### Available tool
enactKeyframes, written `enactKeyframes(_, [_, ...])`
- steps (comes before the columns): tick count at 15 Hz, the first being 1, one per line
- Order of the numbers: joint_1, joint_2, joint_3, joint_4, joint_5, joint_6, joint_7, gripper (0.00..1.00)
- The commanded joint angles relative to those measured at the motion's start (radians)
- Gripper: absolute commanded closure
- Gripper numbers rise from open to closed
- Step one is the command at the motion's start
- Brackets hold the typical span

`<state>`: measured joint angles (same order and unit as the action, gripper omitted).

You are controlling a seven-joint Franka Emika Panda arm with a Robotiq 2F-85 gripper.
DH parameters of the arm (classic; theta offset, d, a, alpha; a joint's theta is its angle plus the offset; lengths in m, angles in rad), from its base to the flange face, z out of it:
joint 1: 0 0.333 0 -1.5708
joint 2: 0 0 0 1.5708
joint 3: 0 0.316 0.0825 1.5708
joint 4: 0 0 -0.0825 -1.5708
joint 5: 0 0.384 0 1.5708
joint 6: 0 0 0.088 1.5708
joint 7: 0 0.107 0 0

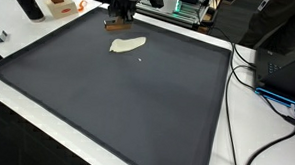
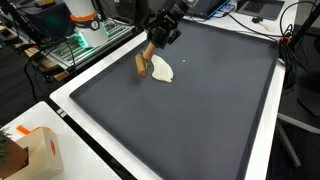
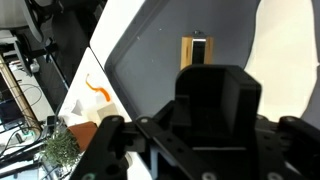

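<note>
My gripper holds a small wooden block (image 2: 142,65) over the dark grey mat (image 2: 190,110) near its far edge. A flat cream-coloured piece (image 2: 161,70) lies right beside the block, touching or nearly touching it. Both exterior views show my gripper (image 2: 158,38) holding the block (image 1: 117,24), right beside the cream piece (image 1: 127,46). In the wrist view the block (image 3: 197,52) is held ahead over the mat with the cream piece (image 3: 285,50) to its right. My gripper's black body (image 3: 218,120) fills the lower part of that view and hides the fingertips.
The mat lies on a white table (image 1: 220,146). Cables (image 1: 260,77) and a black case (image 1: 284,53) sit off one side. An orange-and-white box (image 2: 38,150) stands at a table corner, and a green potted plant (image 3: 58,150) is beyond the edge.
</note>
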<state>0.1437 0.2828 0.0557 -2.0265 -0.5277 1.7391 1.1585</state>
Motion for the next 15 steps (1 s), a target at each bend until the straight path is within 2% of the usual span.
enactKeyframes(1, [0.014,0.009,-0.009,0.017,-0.031,-0.027,-0.082,0.79])
enactKeyframes(15, [0.001,-0.047,-0.006,-0.018,-0.019,0.056,-0.421,0.79])
